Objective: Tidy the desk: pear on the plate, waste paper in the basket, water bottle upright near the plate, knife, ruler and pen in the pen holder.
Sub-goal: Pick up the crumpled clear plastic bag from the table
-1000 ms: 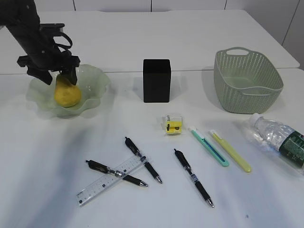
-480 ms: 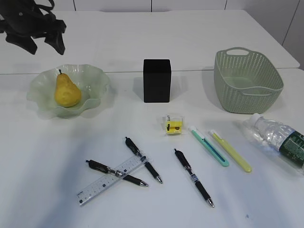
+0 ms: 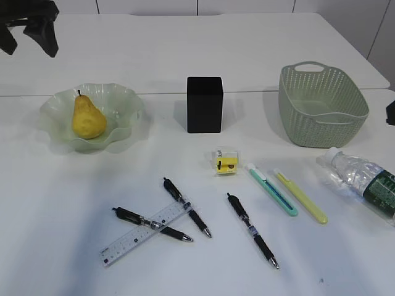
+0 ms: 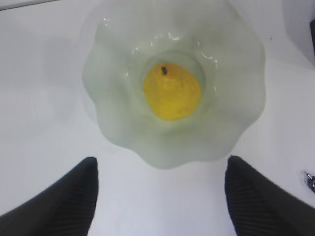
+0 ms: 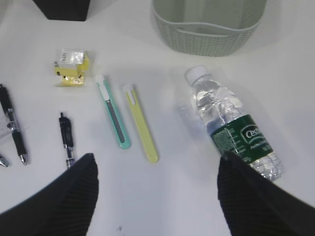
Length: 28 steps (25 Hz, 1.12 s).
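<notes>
We find the pear (image 3: 87, 118) standing upright in the hollow of the plate (image 3: 126, 105), stem up, so that part of the tidying looks done. Our left tool (image 4: 160, 196) hangs high above it with its jaws spread wide and nothing between them, clear of the ruffled rim.

Our right tool (image 5: 156, 194) is likewise wide open and empty, poised over the water bottle (image 5: 231, 127), which lies on its side on the tabletop (image 3: 62, 246), cap toward the basket (image 3: 321, 105).

The waste paper (image 3: 224, 161) sits in front of the pen holder (image 3: 204, 103), not yet binned. The ruler (image 3: 144, 233) lies under crossed pens (image 3: 188, 207), which may make it awkward to lift cleanly. Two slim knives (image 3: 273, 190) lie side by side near the bottle.
</notes>
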Available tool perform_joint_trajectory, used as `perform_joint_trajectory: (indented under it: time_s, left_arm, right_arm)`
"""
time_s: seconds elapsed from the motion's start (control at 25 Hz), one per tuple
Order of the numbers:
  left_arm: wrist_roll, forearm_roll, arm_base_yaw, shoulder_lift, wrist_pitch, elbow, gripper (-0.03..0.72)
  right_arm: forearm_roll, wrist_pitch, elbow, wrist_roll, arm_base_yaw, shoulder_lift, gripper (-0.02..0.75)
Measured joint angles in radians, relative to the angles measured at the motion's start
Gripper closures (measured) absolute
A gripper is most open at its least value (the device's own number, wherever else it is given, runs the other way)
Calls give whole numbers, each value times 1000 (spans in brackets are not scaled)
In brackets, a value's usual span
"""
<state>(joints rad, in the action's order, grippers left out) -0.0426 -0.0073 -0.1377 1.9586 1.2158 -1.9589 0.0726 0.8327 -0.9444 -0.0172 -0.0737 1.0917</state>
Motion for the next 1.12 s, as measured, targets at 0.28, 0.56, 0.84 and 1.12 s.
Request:
perform_joint_trajectory:
  time_s: [0.28, 0.56, 0.84, 1.12]
  left_arm:
    - [9, 49, 0, -155, 6, 220, 119]
    - [31, -8, -13, -313, -76, 533, 119]
    - [34, -23, -17, -464, -119, 764, 119]
    - [34, -23, -17, -519, -132, 804, 119]
  right_arm:
    - [21, 15, -31, -13, -58, 0, 181]
    - [52, 60, -150, -13, -58, 42, 182]
    - [168, 157, -323, -13, -58, 223, 182]
    - [90, 197, -560, 47, -196, 484, 183]
